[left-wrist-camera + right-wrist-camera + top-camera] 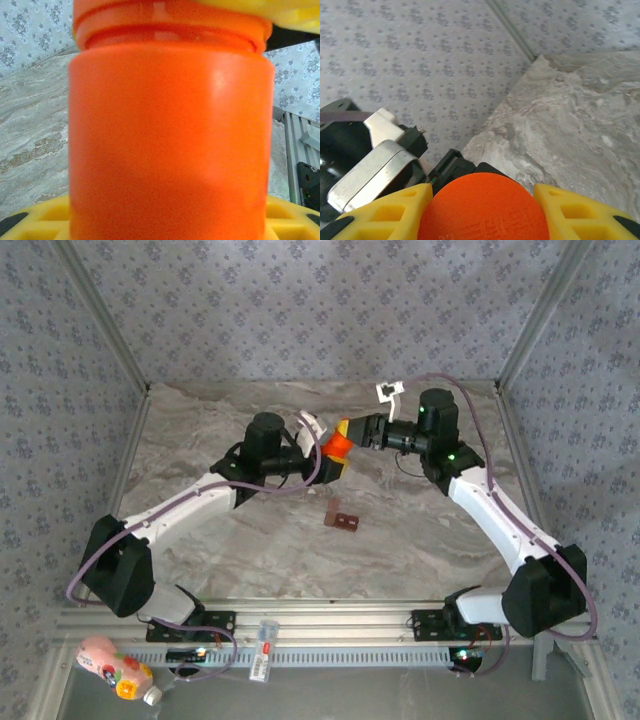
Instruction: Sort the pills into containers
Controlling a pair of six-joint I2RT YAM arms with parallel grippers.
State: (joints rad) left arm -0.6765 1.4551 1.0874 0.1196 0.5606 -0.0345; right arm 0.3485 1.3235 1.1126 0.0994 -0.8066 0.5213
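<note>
Orange plastic cylindrical bottle point(336, 447) is hanging in the air over the grey marble-patterned table point(230, 550), above its middle and a little toward the far edge, with both arms meeting on it. The left gripper point(329, 464) is pinching the bottle's body. From the left wrist, the bottle point(170, 135) is filling the gap between the yellow fingers point(40, 222). The right gripper point(352, 430) is reaching in from the table's right-edge side and clamping the bottle's round orange cap point(482, 205), with its yellow fingers point(385, 215) pressing against both sides of it. The containers point(342, 517), a small dark reddish-brown rectangular strip of square compartments, are lying on the table closer to the near edge than either gripper. They are sitting well apart from both grippers and from the raised bottle, touching none of them. The compartments are showing too small to tell what is lying inside.
</note>
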